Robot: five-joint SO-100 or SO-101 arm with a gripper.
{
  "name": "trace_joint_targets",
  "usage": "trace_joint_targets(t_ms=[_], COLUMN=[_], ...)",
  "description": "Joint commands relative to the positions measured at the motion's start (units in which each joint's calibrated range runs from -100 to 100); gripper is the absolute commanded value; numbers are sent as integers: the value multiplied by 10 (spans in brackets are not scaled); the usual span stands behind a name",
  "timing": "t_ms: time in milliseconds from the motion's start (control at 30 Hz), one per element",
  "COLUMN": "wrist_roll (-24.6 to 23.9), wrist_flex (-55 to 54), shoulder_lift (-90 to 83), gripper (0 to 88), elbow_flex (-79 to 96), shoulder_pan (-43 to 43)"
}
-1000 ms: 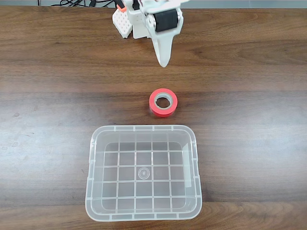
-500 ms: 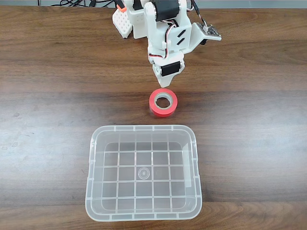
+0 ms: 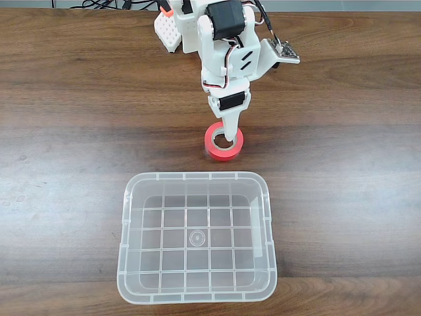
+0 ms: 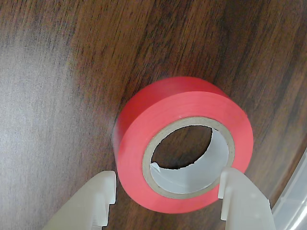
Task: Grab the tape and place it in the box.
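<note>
The red-orange tape [image 3: 223, 146] lies flat on the wooden table, just beyond the far rim of the clear box [image 3: 197, 176]. My gripper [image 3: 227, 136] has come down from the arm base onto the roll, and its visible fingertip sits over the roll's core hole. In the wrist view the tape [image 4: 144, 143] is close up and my gripper [image 4: 165, 197] stands open. One finger is outside the roll's left wall and the other is at the right side of the beige core ring. I cannot tell whether the fingers touch the tape. A corner of the box [image 4: 293, 207] shows at the lower right.
The white arm base [image 3: 181, 29] and cables stand at the table's far edge. A small circuit board [image 3: 284, 51] sticks out from the wrist to the right. Bare wood lies on both sides of the box and the tape.
The arm has reached forward and down from the base. Its fingertip moved from well behind the tape to directly over the roll. The tape and box have not moved.
</note>
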Motion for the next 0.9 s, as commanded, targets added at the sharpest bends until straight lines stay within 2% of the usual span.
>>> trace_joint_targets(t_ms=[0,167,400,600,867], wrist_roll=[1,2,29,31,31], wrist_flex=[-8,-25,-78,-83,-82], shoulder_lift=[-4,-4,27,58,51], gripper=[214,213,213,84,71], elbow_flex=[-37,4,49,46,46], shoulder_pan=[6,26,29,27,26])
